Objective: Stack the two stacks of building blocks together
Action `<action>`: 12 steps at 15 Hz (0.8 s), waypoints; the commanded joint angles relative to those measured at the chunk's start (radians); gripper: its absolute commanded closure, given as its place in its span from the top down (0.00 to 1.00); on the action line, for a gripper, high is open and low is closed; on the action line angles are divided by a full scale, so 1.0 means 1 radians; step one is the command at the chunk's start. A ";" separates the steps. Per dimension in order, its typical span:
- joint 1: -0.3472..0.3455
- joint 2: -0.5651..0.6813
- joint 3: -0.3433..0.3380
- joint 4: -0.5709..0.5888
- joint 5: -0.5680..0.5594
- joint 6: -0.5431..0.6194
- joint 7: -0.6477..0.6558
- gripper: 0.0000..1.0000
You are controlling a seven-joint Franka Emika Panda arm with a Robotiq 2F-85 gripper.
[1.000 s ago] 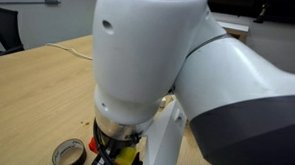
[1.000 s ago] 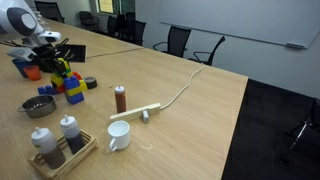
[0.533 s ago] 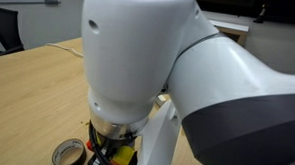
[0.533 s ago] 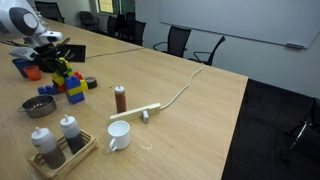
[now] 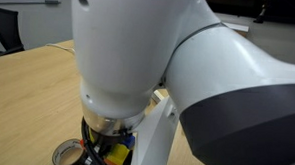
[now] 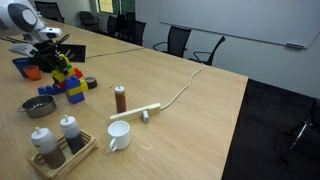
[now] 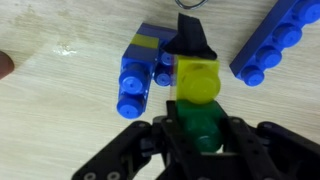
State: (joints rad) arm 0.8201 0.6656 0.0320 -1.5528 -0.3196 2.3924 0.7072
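Observation:
In the wrist view my gripper [image 7: 200, 128] is shut on a stack of a green brick [image 7: 198, 118] with a yellow brick [image 7: 197, 82] beyond it. A black pointed shape sits at the far end of that stack. Just left of it lies the other stack [image 7: 138, 72], blue with a yellow-green stripe. In an exterior view the gripper [image 6: 56, 60] hangs over the coloured bricks, with the blue and yellow stack [image 6: 75, 92] on the table below. In the other exterior view the arm hides nearly everything; only bits of yellow and blue brick [image 5: 117, 151] show under it.
A loose long blue brick [image 7: 275, 42] lies to the right on the wooden table [image 6: 180, 120]. Nearby are a dark tape roll [image 6: 91, 83], also in an exterior view [image 5: 67, 154], a brown shaker [image 6: 120, 98], a small pan [image 6: 39, 106], a white mug [image 6: 119, 135], a tray of bottles [image 6: 58, 148] and a white power strip [image 6: 135, 113].
The arm has shifted a little to the left in the blocked exterior view. The gripper stays shut on the green and yellow stack, close above the other bricks.

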 commanded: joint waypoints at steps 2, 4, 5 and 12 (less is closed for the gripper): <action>0.007 -0.008 -0.023 -0.002 -0.009 -0.005 0.016 0.11; 0.005 -0.007 -0.027 -0.002 -0.007 -0.003 0.018 0.11; 0.004 -0.006 -0.028 -0.002 -0.005 -0.001 0.019 0.11; -0.001 0.007 -0.023 -0.009 0.008 0.006 0.025 0.11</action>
State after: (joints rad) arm 0.8193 0.6726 0.0097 -1.5577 -0.3180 2.3929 0.7221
